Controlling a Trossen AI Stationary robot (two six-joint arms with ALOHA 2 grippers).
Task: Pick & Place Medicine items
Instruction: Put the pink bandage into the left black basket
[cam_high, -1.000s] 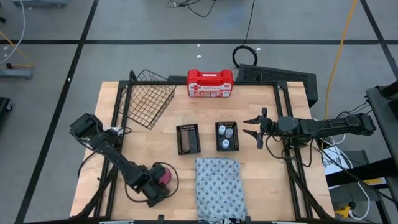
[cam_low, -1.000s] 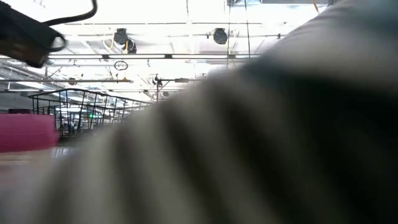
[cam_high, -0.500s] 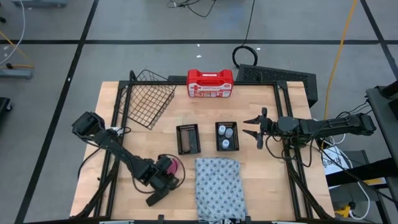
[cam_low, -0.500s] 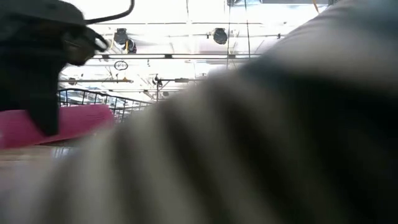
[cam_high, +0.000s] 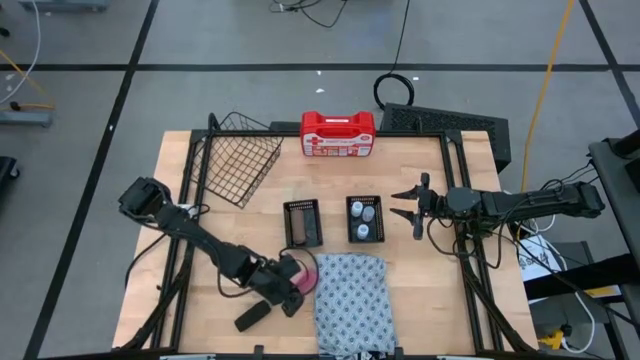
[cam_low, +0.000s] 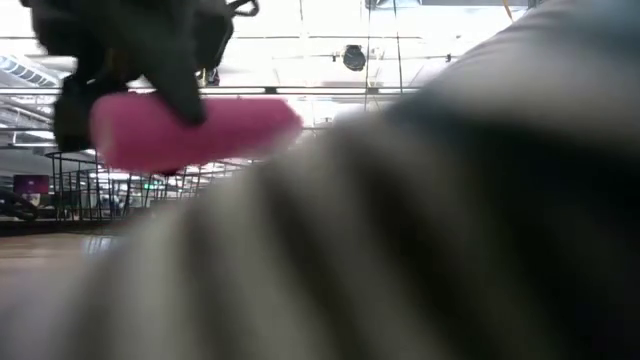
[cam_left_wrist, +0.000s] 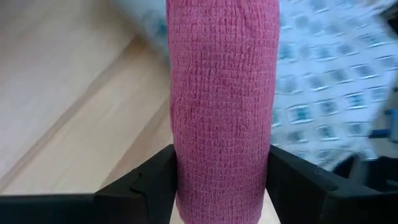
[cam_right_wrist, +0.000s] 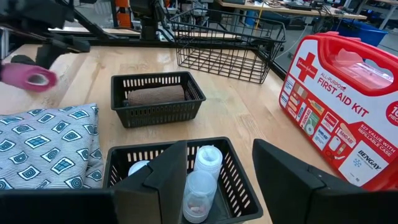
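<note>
Your left gripper (cam_high: 290, 278) has carried the pink roll (cam_high: 300, 272) across the table in the last second. It is clenched on the roll, now lifted at the cloth's (cam_high: 352, 290) left edge, just below the left tray (cam_high: 302, 223) holding a brown roll (cam_right_wrist: 155, 95). That tray is probably its target. Your right gripper (cam_high: 408, 203) waits, fingers spread, beside the bottle tray (cam_high: 364, 219).

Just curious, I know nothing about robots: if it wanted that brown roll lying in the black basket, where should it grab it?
Probably across the middle of the brown roll, coming from above. It lies flat along the black basket, whose walls block the sides, and its round body suits two fingers.
</note>
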